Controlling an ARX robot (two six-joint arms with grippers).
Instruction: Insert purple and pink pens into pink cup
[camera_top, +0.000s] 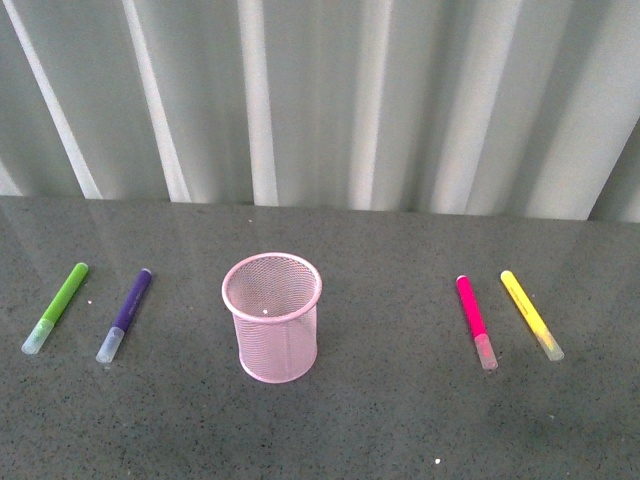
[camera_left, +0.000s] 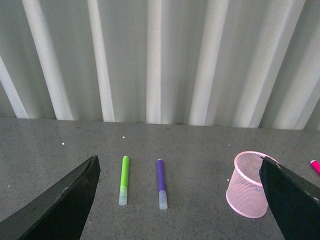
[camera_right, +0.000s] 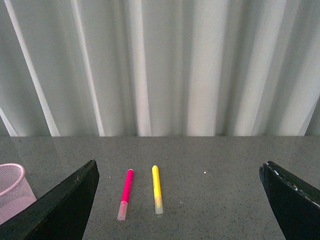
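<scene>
The pink mesh cup (camera_top: 272, 317) stands upright and empty at the table's middle. The purple pen (camera_top: 126, 313) lies flat to its left, the pink pen (camera_top: 474, 319) flat to its right. Neither arm shows in the front view. In the left wrist view my left gripper (camera_left: 180, 200) is open and empty, well back from the purple pen (camera_left: 161, 183), with the cup (camera_left: 246, 185) beside one finger. In the right wrist view my right gripper (camera_right: 180, 200) is open and empty, back from the pink pen (camera_right: 126, 192); the cup's edge (camera_right: 11, 187) shows too.
A lime-green marker (camera_top: 59, 305) lies left of the purple pen, also in the left wrist view (camera_left: 124, 179). A yellow marker (camera_top: 530, 313) lies right of the pink pen, also in the right wrist view (camera_right: 156, 188). A white pleated curtain (camera_top: 320, 100) hangs behind the grey table (camera_top: 380, 420).
</scene>
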